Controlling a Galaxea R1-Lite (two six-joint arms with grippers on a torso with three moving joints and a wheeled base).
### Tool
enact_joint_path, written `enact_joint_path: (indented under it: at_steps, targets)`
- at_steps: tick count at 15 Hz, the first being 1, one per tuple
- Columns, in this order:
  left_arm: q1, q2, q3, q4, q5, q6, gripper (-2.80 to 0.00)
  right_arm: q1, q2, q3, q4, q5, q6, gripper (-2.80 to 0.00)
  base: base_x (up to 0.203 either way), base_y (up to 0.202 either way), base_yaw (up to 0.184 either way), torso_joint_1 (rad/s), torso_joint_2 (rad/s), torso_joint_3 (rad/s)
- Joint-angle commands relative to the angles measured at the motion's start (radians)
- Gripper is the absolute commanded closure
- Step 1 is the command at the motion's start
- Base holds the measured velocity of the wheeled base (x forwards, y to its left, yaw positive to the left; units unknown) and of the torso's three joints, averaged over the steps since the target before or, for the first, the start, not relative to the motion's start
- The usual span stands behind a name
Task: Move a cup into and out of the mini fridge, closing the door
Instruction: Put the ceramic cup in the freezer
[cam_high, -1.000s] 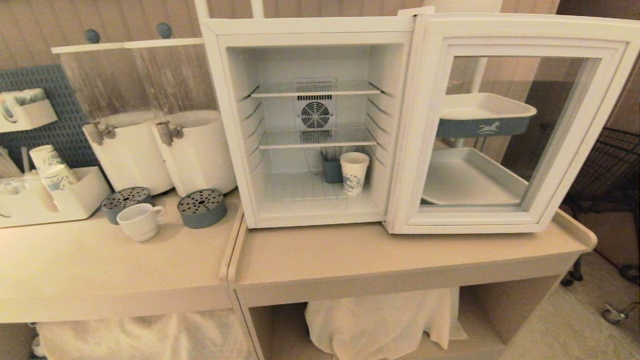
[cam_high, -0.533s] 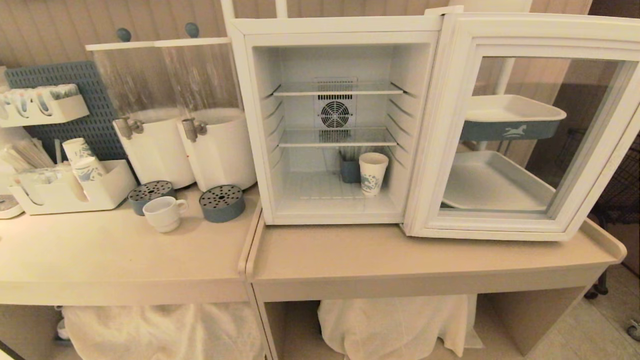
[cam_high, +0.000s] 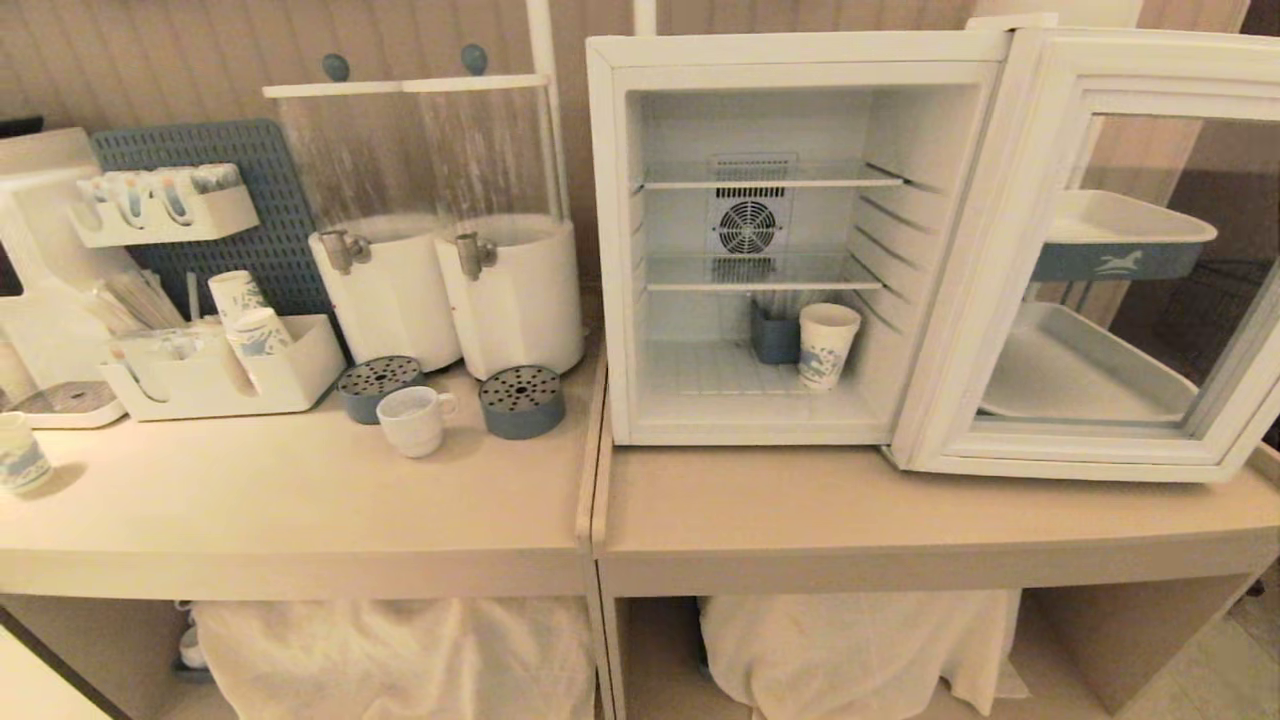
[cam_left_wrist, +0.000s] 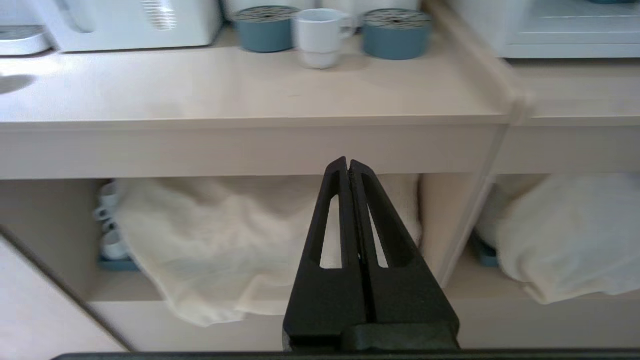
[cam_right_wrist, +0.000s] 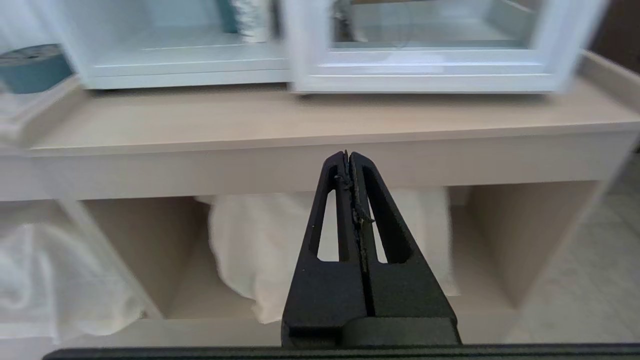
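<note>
Pale wood counters (cam_high: 300, 500) run side by side along a panelled wall; the right-hand one carries the mini fridge (cam_high: 790, 60), white and boxy, with its door (cam_high: 970, 300) swung fully open to the right so that the glass pane faces forward. Inside, two wire shelves sit above the floor of the cabinet, where a printed paper cup (cam_high: 828, 345) stands just beside a small blue holder (cam_high: 775, 338), below the rear fan (cam_high: 748, 227). The cup (cam_high: 413, 420), small, plain and white, with a side handle showing, rests on the left counter, well apart from the fridge, between two blue perforated drip trays (cam_high: 521, 401) in front of two white drink dispensers (cam_high: 510, 290). A white organiser (cam_high: 290, 375) with further printed cups lies further left. Neither arm enters the head view. The left gripper (cam_left_wrist: 348, 165) and the right gripper (cam_right_wrist: 348, 157) each hang below counter level before the cloth-covered lower shelves (cam_left_wrist: 210, 240), fingers pressed together and gripping nothing.
</note>
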Motion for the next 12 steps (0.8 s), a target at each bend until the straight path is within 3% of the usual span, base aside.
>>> enact_joint_path:
  at_steps: [1, 12]
  targets:
    - [0.0, 0.0, 0.0, 0.0, 0.0, -0.001, 0.0, 0.0, -0.001, 0.0, 0.0, 0.0, -0.001, 0.0, 0.0, 0.193, 0.012, 0.002, 0.0, 0.0]
    - [0.0, 0.0, 0.0, -0.002, 0.0, -0.001, 0.0, 0.0, 0.001, 0.0, 0.0, 0.0, -0.001, 0.0, 0.0, 0.196, 0.008, 0.003, 0.0, 0.003]
